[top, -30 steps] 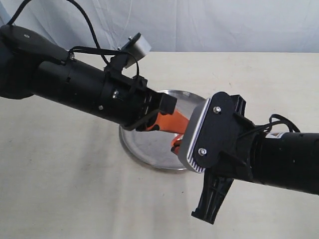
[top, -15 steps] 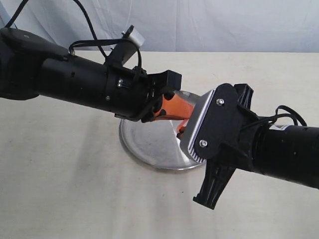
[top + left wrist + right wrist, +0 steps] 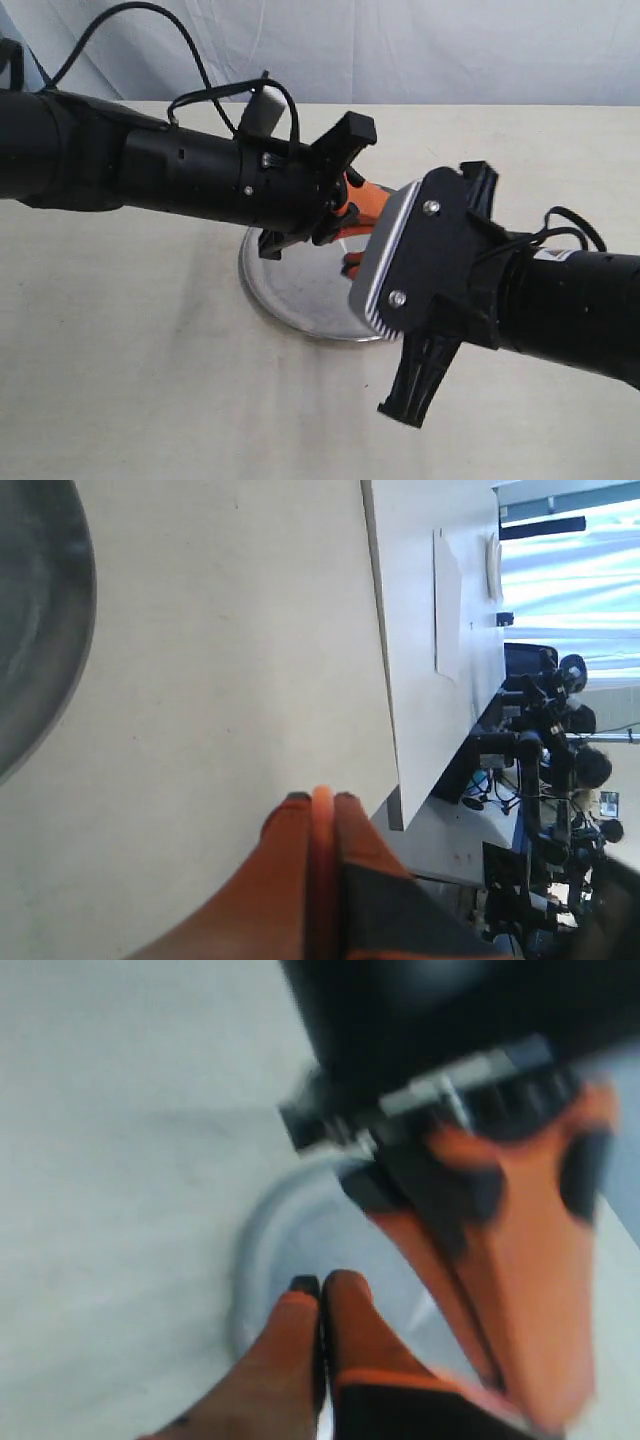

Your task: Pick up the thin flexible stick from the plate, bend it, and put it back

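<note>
Near plate [image 3: 290,300], stick [image 3: 322,825] barely peeks from clamped L pincer [image 3: 320,802]; R view blurred.

The left hand [image 3: 358,205] has turned somewhat and moved sideways above the plate [image 3: 290,297].

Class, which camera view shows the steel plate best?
The exterior view: the plate shows its round rim and shiny floor there, though partly hidden. The left wrist view catches only a dark edge of it; the right wrist view, a blurred rim.
</note>
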Motion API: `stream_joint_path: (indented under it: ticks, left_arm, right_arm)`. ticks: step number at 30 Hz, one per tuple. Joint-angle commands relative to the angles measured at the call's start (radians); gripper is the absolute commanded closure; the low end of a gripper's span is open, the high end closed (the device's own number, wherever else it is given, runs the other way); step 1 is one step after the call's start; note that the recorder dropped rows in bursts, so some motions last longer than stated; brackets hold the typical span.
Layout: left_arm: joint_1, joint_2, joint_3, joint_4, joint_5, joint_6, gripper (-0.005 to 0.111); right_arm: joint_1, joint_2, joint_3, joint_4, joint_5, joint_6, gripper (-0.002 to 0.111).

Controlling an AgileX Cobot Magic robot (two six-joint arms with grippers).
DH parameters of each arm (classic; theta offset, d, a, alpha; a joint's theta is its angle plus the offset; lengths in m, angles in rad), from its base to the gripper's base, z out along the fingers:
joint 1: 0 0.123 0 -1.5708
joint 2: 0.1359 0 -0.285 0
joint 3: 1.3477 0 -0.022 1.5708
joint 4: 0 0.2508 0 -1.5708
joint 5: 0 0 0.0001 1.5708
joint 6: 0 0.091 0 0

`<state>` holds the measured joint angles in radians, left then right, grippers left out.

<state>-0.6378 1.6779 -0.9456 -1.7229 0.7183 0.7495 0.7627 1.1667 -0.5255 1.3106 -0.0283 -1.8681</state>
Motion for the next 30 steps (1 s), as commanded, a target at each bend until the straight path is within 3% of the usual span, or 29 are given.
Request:
stream_joint_path:
  ticks: [1, 6, 10, 22, 25, 30]
  left_arm:
    - [-0.022, 0.013, 0.0, -0.021, 0.092, -0.01, 0.106]
    - [-0.02, 0.013, 0.0, -0.021, 0.092, -0.005, 0.106]
    - [0.028, 0.013, 0.0, -0.021, 0.068, 0.023, 0.106]
    - [0.4, -0.055, 0.0, 0.083, 0.16, 0.019, 0.106]
    - [0.45, -0.076, 0.0, 0.124, 0.178, 0.055, 0.106]
    - [0.468, -0.13, 0.0, 0.261, 0.178, 0.225, 0.106]
  right_arm:
    - [0.008, -0.003, -0.02, -0.027, 0.017, -0.017, 0.109]
    - [0.008, -0.003, -0.02, -0.029, 0.01, -0.017, 0.109]
    - [0.008, -0.003, -0.02, -0.003, -0.007, -0.017, 0.109]
    - [0.006, -0.003, -0.018, 0.151, -0.057, 0.015, 0.109]
    - [0.006, -0.003, -0.018, 0.248, -0.108, 0.094, 0.109]
    - [0.006, 0.003, -0.018, 0.271, -0.094, 0.23, 0.109]
